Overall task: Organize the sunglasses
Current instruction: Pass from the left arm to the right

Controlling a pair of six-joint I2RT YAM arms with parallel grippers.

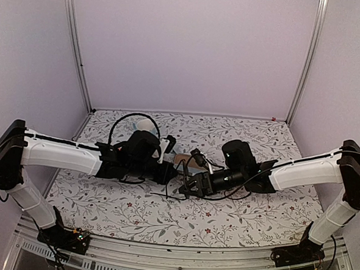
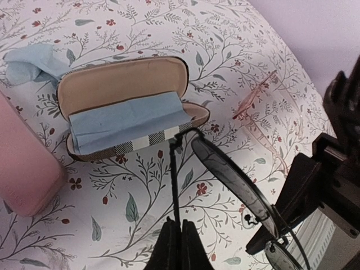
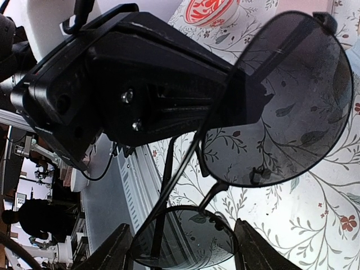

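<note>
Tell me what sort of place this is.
Likely a robot lab booth: plain walls on metal posts enclose a floral-clothed table, with a left arm and right arm bolted at its near edge.

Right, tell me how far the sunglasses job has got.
Done: the tan-lined case lies open, blue cloth inside. In hand: the left gripper is shut on a temple of the black sunglasses; the right gripper flanks a lens. Left: neither that pair nor the pinkish pair on the table is cased.

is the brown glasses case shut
No, the brown case lies open, lid back, with a blue cloth inside it.
</note>
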